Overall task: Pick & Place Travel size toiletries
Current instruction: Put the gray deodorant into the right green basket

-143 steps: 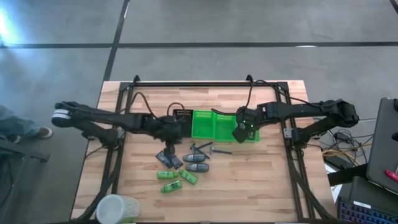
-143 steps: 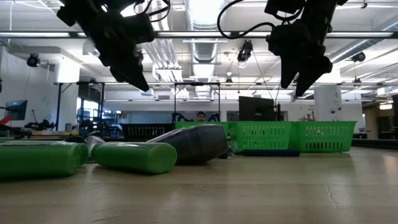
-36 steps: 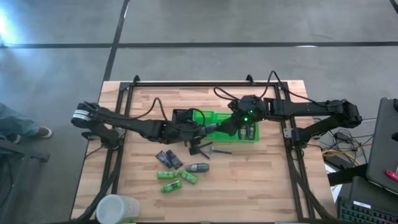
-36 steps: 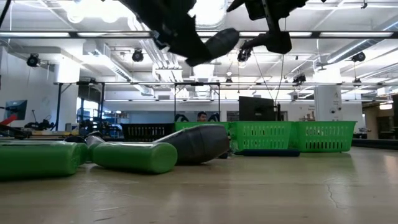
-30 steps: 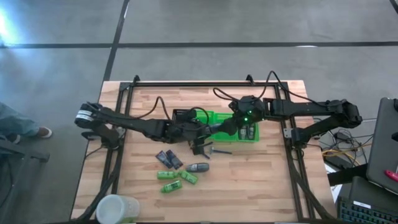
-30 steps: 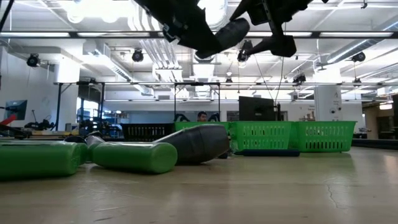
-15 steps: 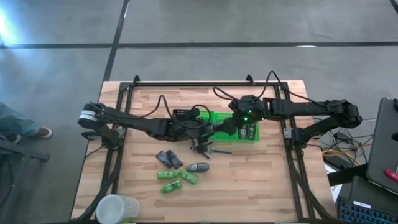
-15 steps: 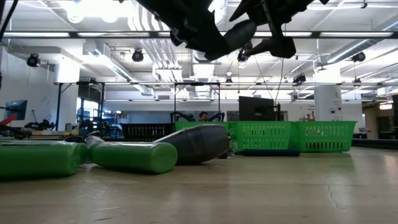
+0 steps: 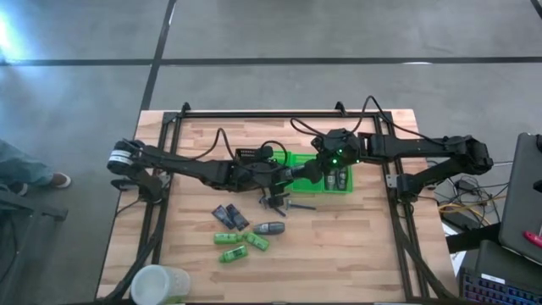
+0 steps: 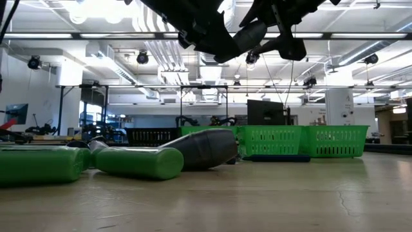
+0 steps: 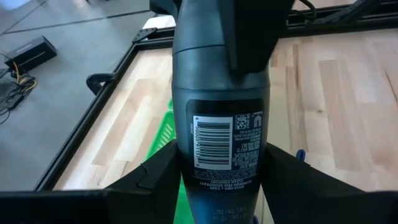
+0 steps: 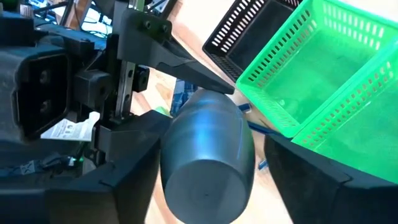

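Observation:
A grey oval bottle [image 10: 248, 35] hangs in the air over the table's middle, by the green tray [image 9: 298, 161]. My left gripper [image 11: 221, 177] is shut on it, reaching in from the left. My right gripper [image 12: 214, 180] is open, and its fingers stand on either side of the bottle's cap end [image 12: 208, 186]. On the table lie another grey bottle [image 9: 269, 228], green tubes [image 9: 230, 240], dark packets [image 9: 229, 216] and razor sticks [image 9: 279, 203]. My left gripper pinches the bottle's labelled body [image 11: 221, 134] between its two fingers, coming level from the table's left, with the fingers across the bottle. The bottle is lifted clear, tilted, cap end higher and toward the right arm. My right gripper: I cannot tell whether its finger [image 11: 249, 37] touches the cap.
A black slotted tray [image 9: 248, 156] sits left of the green tray, whose right compartment [image 9: 339, 180] holds a few items. A pale cup [image 9: 161, 284] stands at the near left corner. Bare wood lies on the near right side.
My left gripper has carried the grey bottle a little toward the table's right, and the cap end now sits farther between my right gripper's fingers. My right gripper has moved up and sideways.

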`<action>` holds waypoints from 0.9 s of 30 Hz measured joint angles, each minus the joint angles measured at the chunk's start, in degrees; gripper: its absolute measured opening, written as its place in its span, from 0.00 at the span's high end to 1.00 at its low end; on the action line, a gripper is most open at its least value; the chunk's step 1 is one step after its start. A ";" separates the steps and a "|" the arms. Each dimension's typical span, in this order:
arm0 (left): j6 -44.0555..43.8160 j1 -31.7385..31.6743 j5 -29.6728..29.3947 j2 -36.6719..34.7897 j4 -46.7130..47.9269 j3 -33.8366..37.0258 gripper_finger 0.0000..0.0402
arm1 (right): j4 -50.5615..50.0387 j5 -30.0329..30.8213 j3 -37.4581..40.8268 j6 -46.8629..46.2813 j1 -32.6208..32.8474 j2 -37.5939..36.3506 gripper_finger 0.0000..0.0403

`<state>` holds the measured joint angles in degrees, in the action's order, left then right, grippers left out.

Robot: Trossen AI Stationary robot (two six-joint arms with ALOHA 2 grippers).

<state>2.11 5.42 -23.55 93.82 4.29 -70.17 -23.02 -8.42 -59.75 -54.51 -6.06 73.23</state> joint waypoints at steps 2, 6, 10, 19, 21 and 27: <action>0.02 -0.10 0.00 0.00 -0.02 0.00 0.52 | 0.05 0.13 0.08 -0.57 0.00 0.00 0.35; 0.08 -0.10 0.09 0.00 0.16 0.04 0.52 | 0.04 0.52 0.17 -0.62 0.04 0.02 0.39; 0.08 -0.12 0.07 0.00 0.20 0.09 0.50 | 0.06 0.47 0.17 -0.81 0.09 0.67 0.43; -0.73 -0.09 -0.97 -0.11 2.53 0.11 0.40 | -2.25 8.94 0.28 2.03 0.16 1.26 0.52; -2.16 -0.03 -1.35 -0.11 5.44 0.11 0.39 | -4.47 10.96 0.28 2.61 0.09 0.36 0.52; -10.37 -0.04 -3.16 -1.15 15.91 0.11 0.39 | -20.62 23.40 0.28 3.88 1.61 -3.74 0.52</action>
<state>-8.26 5.38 -26.71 92.67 20.21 -70.06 -43.64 14.98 -59.46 -50.63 -4.45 69.49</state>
